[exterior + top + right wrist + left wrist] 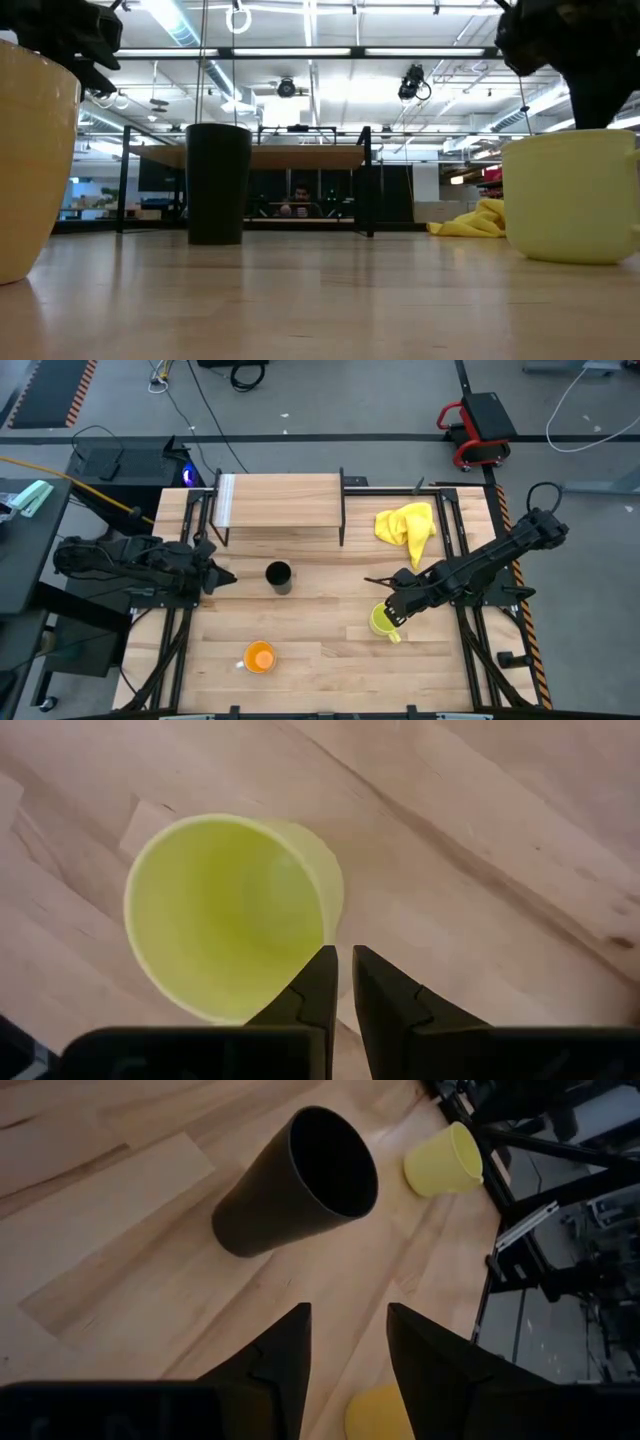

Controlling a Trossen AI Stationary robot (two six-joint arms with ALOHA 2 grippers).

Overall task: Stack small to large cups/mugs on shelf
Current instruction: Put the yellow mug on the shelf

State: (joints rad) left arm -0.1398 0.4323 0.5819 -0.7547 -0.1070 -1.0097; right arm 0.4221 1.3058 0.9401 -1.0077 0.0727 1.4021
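The yellow mug stands upright on the table's right half, its handle toward the near side. My right gripper is over its rim, nearly shut. The black cup stands upright mid-table. My left gripper hovers just to its left, open, touching nothing. The orange mug stands near the table's near edge. The shelf stands at the far edge with nothing on its board. My right gripper hovers just above the yellow mug's rim, not holding it. The fingers come from above, slanting in from the table's right. The mug stands upright with its base on the table.
A crumpled yellow cloth lies right of the shelf near the far right corner. Black metal frame rails run along both table sides. Bare wood lies between the cups and in front of the shelf.
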